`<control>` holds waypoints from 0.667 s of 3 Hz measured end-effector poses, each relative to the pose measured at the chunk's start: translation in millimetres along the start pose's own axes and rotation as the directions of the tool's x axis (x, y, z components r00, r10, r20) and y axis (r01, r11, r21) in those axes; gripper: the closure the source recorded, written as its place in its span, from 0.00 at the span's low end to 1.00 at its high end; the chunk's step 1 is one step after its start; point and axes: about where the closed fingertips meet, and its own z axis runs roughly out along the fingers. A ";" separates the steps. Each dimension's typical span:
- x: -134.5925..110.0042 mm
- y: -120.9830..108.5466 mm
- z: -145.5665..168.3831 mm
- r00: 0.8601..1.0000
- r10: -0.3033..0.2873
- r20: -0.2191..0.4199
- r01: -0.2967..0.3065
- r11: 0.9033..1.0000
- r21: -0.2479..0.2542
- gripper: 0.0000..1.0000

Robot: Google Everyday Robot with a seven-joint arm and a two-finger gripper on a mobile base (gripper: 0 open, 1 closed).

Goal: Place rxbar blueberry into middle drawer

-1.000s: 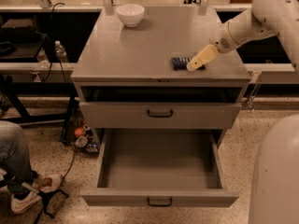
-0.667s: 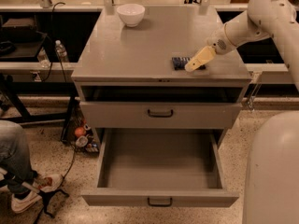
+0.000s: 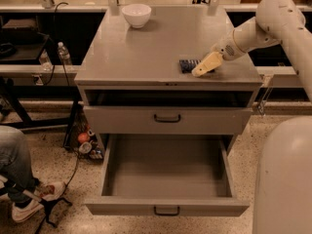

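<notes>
- No legible txt, brand, no. or sign anywhere in frame.
- rxbar (image 3: 186, 65), center-right of frame on cabinet (image 3: 146, 57) top: dark blue wrapper, lettering too small to read.
- gripper (image 3: 201, 69), center-right of frame, at the rxbar's right end and overlapping it: no marking legible on it.
- bottle (image 3: 63, 53), left of frame beside the cabinet: label can't be read.
</notes>
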 end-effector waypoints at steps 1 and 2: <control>2.6 -0.3 2.7 1.000 0.007 0.004 -0.007 1.000 0.004 0.43; 0.8 -0.4 0.9 1.000 0.007 0.004 -0.007 1.000 0.004 0.67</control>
